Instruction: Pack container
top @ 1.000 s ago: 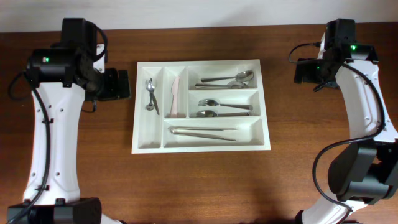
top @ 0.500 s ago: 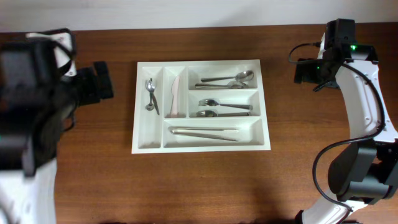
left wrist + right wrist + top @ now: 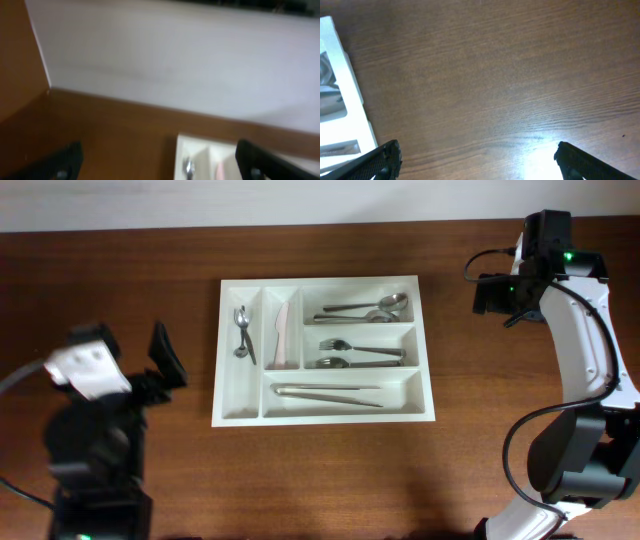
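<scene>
White container (image 3: pixel 240 392) sits on the table (image 3: pixel 320 480), cutlery (image 3: pixel 345 363) sorted inside. Left gripper (image 3: pixel 167 360) and right gripper (image 3: pixel 477 157) both gape empty. No worry: left one is up high, well clear of its rim.

Table: dark brown wood-grain table (image 3: pixel 320 470) that I work over.
Wall: plain white wall (image 3: pixel 165 65), meeting my table's far edge.
Light: bright glare patch (image 3: pixel 540 162) on the table's wood.
</scene>
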{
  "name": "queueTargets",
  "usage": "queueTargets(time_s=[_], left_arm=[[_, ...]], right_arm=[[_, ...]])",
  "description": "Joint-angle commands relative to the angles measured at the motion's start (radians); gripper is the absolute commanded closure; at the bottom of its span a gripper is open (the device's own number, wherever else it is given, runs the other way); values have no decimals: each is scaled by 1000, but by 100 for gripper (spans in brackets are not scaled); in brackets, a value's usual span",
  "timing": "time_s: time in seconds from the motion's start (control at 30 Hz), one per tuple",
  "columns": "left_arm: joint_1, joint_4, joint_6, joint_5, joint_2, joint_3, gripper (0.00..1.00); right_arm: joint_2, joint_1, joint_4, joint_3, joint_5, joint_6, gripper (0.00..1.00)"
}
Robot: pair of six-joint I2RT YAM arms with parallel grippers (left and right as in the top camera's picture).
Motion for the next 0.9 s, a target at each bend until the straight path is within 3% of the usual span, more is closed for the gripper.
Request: queueTargets(time_s=[0.0,0.3,0.87], left_arm=[[20,99,32,39,-146,-240,1],[35,168,99,115,-424,-550,1],[35,134,111,162,-632,-789,1]], right_arm=[[-32,-2,2,10,-2,11,1],[-32,-2,2,10,-2,11,1],[-32,-2,2,10,-2,11,1]])
